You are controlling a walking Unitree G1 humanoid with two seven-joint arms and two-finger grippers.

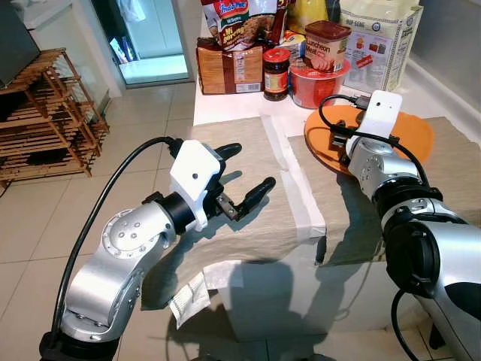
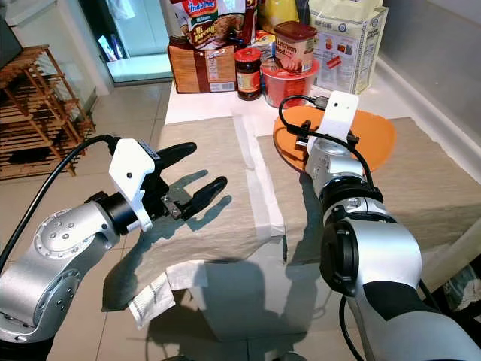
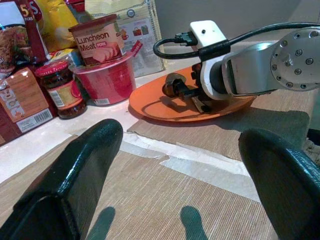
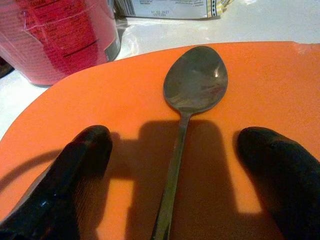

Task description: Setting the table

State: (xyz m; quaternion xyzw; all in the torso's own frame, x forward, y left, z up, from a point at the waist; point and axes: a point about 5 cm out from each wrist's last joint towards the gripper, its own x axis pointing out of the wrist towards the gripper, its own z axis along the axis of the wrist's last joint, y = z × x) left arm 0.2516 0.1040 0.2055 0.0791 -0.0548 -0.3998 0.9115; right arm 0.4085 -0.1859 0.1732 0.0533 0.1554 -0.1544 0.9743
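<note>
While spoon (image 4: 186, 115) lies on orange plate (image 4: 300, 100):
Right gripper (image 4: 175, 165): fingers spread, straddling spoon's handle
Left gripper (image 1: 244, 177): agape, empty, above placemat (image 1: 255, 226)

Bright, sharp frames; hard shadows below arms (near fingers blurred).

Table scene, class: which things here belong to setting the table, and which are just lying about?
Part of the job:
- orange plate
- spoon lying on the plate
- right gripper, open either side of the spoon's handle
- two placemats
- left gripper, open above the left placemat

Just lying about:
- luncheon meat tin
- red tub
- jar
- noodle packet
- wooden rack
</note>
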